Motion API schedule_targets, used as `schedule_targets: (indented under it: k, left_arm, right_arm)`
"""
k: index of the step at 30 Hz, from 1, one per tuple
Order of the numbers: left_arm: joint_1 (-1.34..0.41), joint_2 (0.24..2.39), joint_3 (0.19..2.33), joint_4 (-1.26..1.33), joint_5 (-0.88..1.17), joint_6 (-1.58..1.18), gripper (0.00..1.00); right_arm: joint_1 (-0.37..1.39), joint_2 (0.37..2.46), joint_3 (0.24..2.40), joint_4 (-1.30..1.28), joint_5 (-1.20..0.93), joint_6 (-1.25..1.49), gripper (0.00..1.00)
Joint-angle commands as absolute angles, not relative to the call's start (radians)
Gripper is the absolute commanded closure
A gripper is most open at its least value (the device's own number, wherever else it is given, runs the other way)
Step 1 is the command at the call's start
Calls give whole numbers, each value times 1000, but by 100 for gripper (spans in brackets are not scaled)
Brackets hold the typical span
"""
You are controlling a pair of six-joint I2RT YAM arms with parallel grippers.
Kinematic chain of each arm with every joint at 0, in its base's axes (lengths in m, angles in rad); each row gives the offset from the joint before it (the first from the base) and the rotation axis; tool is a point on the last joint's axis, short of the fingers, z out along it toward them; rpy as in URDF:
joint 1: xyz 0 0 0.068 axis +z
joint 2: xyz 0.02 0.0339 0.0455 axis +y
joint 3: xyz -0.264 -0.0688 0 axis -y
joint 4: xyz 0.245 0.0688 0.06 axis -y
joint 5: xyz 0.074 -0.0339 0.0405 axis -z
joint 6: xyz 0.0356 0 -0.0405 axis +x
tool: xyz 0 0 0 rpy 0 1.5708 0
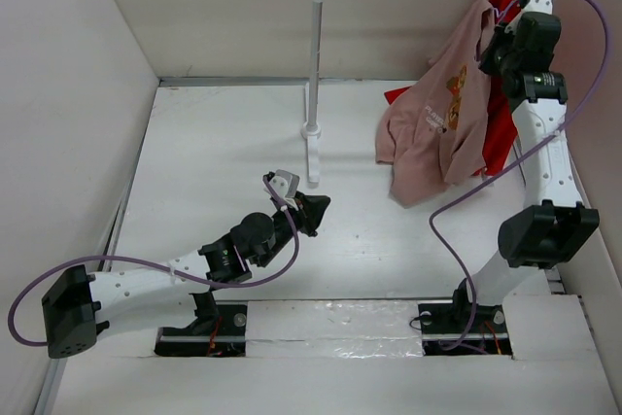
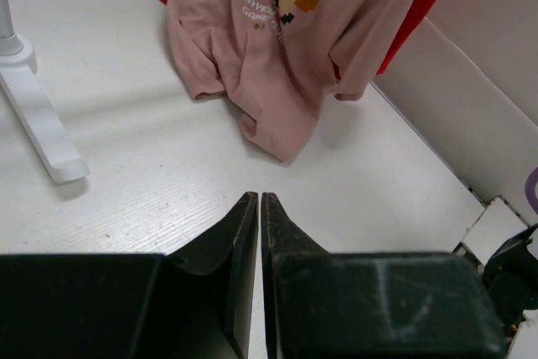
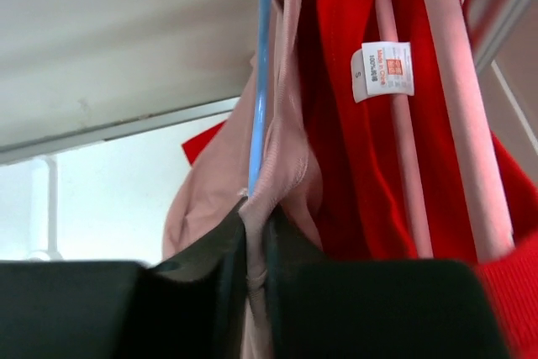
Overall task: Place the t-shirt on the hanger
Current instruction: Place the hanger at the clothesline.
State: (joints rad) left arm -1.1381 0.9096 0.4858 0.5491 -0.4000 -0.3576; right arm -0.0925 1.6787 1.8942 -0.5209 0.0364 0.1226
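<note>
Right pincer (image 3: 255, 229) pinches t-shirt (image 3: 290, 157), hanger (image 3: 260, 56) just above.

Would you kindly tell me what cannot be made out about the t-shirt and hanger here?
- Right wrist view: the hanger shows one thin bar; hook cut off by the top edge, rest hidden in cloth.
- Top view: right gripper and t-shirt hide most of the hanger.
- Left wrist view: t-shirt's upper part cut off by the top edge.
- In the right wrist view, the label on the red garment: print too small.
</note>
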Motion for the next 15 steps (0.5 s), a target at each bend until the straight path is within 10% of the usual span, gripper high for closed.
schedule_targets:
  k: [1, 11, 15]
  left_arm:
    - [-1140, 902, 483, 601, -402, -370, 96]
    - [-1140, 890, 479, 597, -428, -380, 91]
    - [-1140, 874, 472, 592, -443, -387, 80]
  right_arm:
    - [-100, 1580, 1861, -384, 29, 147, 79]
    - [-100, 1436, 1867, -436, 51, 160, 0]
    - [-77, 1318, 1789, -434, 89, 167, 0]
